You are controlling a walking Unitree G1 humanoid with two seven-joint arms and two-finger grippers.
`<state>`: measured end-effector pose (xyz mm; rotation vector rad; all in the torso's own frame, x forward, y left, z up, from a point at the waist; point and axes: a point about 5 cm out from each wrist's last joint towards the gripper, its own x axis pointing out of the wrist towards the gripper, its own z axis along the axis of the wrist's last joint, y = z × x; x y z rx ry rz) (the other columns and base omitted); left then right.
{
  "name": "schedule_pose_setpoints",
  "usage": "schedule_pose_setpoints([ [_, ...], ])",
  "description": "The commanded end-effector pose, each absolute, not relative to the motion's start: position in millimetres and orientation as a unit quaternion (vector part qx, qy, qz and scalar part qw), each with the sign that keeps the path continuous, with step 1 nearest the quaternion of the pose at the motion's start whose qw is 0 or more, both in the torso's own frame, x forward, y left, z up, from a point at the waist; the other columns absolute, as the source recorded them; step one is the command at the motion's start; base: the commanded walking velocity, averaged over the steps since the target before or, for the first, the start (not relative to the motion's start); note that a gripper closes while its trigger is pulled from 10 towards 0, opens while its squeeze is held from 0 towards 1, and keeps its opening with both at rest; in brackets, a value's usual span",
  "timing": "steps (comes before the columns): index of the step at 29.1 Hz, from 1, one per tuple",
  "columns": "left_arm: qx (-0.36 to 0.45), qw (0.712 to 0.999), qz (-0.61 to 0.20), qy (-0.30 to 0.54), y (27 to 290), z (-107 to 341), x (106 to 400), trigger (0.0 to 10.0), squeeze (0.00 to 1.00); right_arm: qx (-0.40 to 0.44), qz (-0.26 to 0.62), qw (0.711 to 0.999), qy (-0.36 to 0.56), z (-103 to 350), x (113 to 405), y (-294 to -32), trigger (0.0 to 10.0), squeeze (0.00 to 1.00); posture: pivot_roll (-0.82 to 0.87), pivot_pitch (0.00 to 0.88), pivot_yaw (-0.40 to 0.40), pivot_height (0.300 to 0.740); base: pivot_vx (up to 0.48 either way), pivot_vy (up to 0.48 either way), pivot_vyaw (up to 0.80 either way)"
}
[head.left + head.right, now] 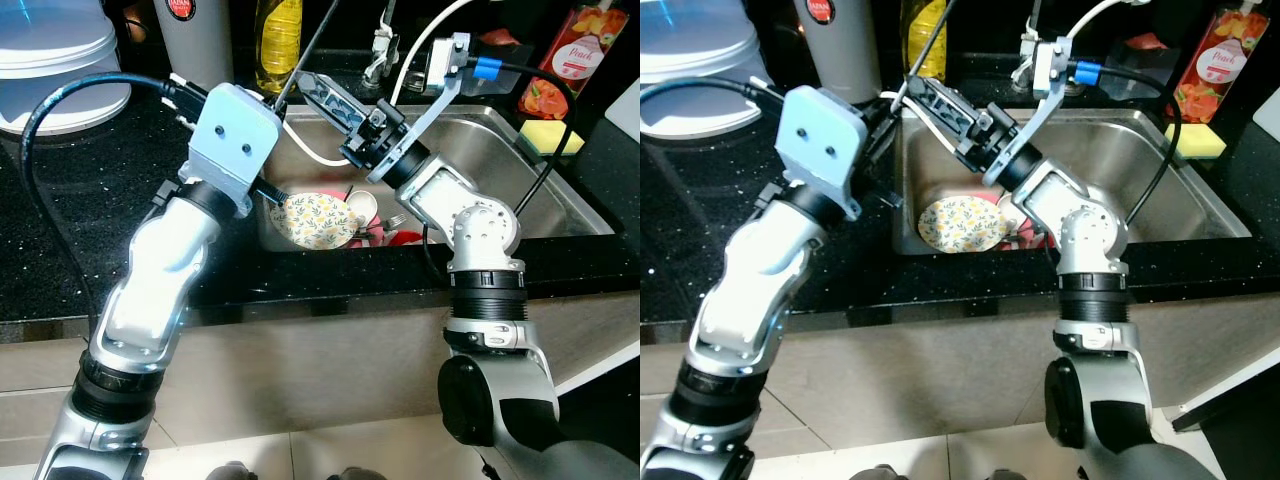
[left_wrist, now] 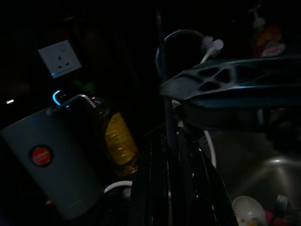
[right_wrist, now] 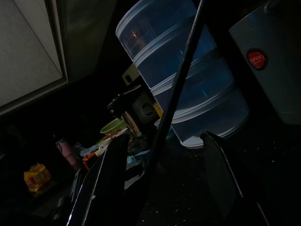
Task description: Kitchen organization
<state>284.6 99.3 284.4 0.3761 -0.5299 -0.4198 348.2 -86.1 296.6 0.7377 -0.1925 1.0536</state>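
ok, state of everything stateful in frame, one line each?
left gripper: raised over the sink's left edge, shut on a thin black rod
right gripper: raised over the sink, open, rod between its fingers
rod: upright, tilted
sink: holds dishes, no water seen
plate: floral, leaning in the sink
cup: in the sink, on its side
oil bottle: upright behind the sink
sponge: on the sink's rim
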Motion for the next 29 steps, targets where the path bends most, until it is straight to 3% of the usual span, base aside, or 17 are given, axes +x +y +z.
schedule_pose_setpoints([
  [1,0.178,0.922,-0.221,-0.264,92.7,285.3,281.1,10.0,0.0,0.341,0.488,0.798,-0.09,297.3,349.9,-85.6,10.0,0.0,0.08,0.0,-0.053,0.74,0.0,0.0,0.0],
  [6,0.177,0.921,-0.236,-0.252,87.7,279.7,281.8,10.0,0.0,0.341,0.49,0.797,-0.093,298.4,349.6,-85.8,10.0,0.0,0.08,0.0,-0.052,0.74,0.0,0.0,0.0],
  [7,0.178,0.922,-0.236,-0.249,87.7,278.5,282.2,10.0,0.0,0.342,0.489,0.797,-0.094,298.4,349.6,-86.0,8.5,0.0,0.07,0.0,-0.051,0.74,0.0,0.0,0.0],
  [8,0.178,0.922,-0.236,-0.249,87.7,278.5,282.2,10.0,0.0,0.342,0.489,0.797,-0.094,298.4,349.6,-86.0,8.5,0.0,0.07,0.0,-0.051,0.74,0.0,0.0,0.0],
  [9,0.177,0.925,-0.229,-0.247,89.5,278.0,283.6,10.0,0.0,0.344,0.487,0.797,-0.096,298.5,349.8,-86.6,0.0,0.0,0.07,0.0,-0.051,0.74,0.0,0.0,0.0],
  [26,0.176,0.933,-0.201,-0.241,94.8,281.0,287.9,10.0,0.0,0.348,0.485,0.796,-0.098,298.7,351.1,-87.9,0.0,0.0,0.08,0.0,-0.059,0.74,0.0,0.0,0.0],
  [27,0.175,0.933,-0.2,-0.241,94.6,281.1,288.0,10.0,0.36,0.346,0.485,0.797,-0.098,298.6,351.1,-87.8,0.0,0.0,0.08,0.0,-0.059,0.74,0.0,0.0,0.0],
  [28,0.167,0.933,-0.208,-0.243,93.9,281.4,288.0,10.0,1.0,0.341,0.481,0.802,-0.095,297.5,352.1,-87.1,10.0,0.0,0.08,0.0,-0.059,0.74,0.0,0.0,0.0],
  [29,0.158,0.933,-0.213,-0.244,92.7,282.3,287.1,10.0,1.0,0.332,0.471,0.812,-0.09,295.1,355.1,-86.1,10.0,0.0,0.08,0.0,-0.06,0.74,0.0,0.0,0.0],
])
